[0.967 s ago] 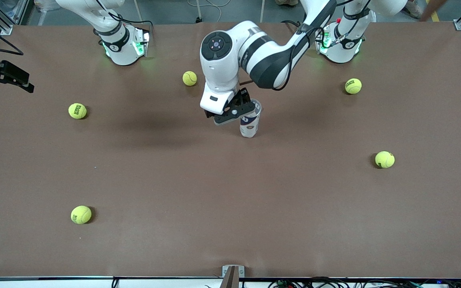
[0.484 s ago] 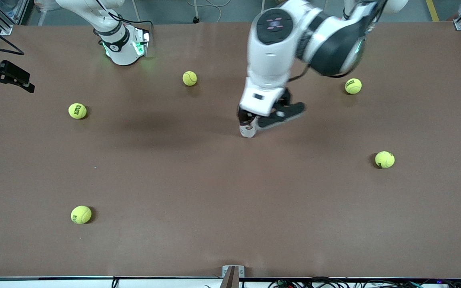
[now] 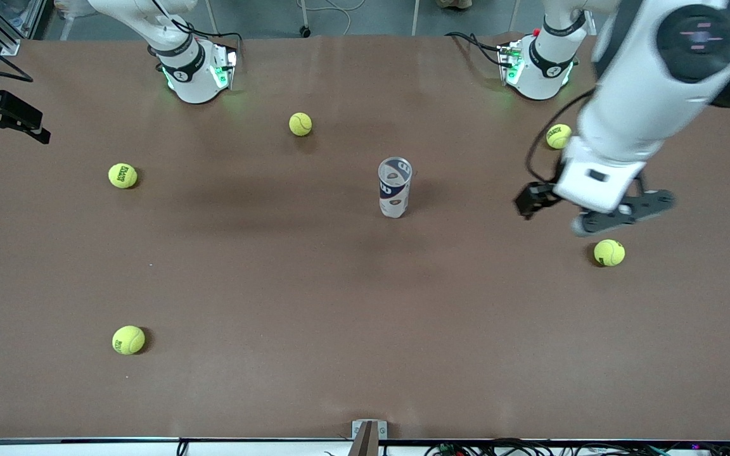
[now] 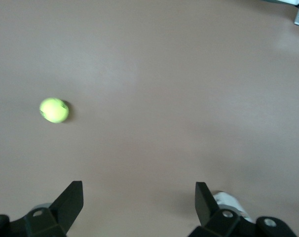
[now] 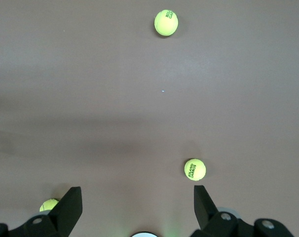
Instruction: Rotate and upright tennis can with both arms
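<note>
The tennis can, a clear tube with a white and navy label, stands upright and alone near the middle of the brown table. My left gripper is open and empty. It is up in the air toward the left arm's end of the table, well apart from the can. In the left wrist view the left gripper has its jaws wide apart over bare table. My right gripper waits raised at the right arm's end; in the right wrist view the right gripper is open and empty.
Several tennis balls lie scattered: one near the right arm's base, two toward the right arm's end, one near the left arm's base. The left wrist view shows a ball.
My left gripper has let go of the can, risen and swung toward the left arm's end of the table. The can stays upright in place. The right arm has not moved.
</note>
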Robot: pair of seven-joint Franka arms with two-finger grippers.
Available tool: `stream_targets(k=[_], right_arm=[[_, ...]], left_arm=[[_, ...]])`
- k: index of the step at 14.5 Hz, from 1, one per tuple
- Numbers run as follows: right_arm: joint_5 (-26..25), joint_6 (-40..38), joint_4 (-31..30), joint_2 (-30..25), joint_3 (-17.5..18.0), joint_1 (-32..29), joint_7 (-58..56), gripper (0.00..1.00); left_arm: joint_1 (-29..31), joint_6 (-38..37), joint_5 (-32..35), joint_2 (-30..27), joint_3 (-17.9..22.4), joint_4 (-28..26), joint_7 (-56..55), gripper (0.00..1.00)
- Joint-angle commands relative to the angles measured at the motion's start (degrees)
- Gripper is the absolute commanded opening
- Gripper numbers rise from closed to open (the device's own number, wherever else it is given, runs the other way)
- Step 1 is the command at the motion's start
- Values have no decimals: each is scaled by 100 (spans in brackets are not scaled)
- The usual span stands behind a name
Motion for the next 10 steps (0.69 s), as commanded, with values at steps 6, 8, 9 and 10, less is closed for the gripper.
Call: stream_targets(k=[6, 8, 9, 10], right_arm=[[7, -59, -37, -100, 27, -29, -51, 100], [7, -59, -37, -100, 27, -30, -60, 100], [7, -59, -37, -100, 27, -21, -60, 100], [7, -59, -29, -100, 36, -12, -60, 100]], left_arm=[[1324, -8, -290, -890, -96, -705, 2403, 100], [1510, -42, -327, -970, -96, -749, 2940, 100], [1563, -60, -327, -970, -70, -741, 2934, 100], [1615, -86, -318, -944, -61, -697, 2908, 100]])
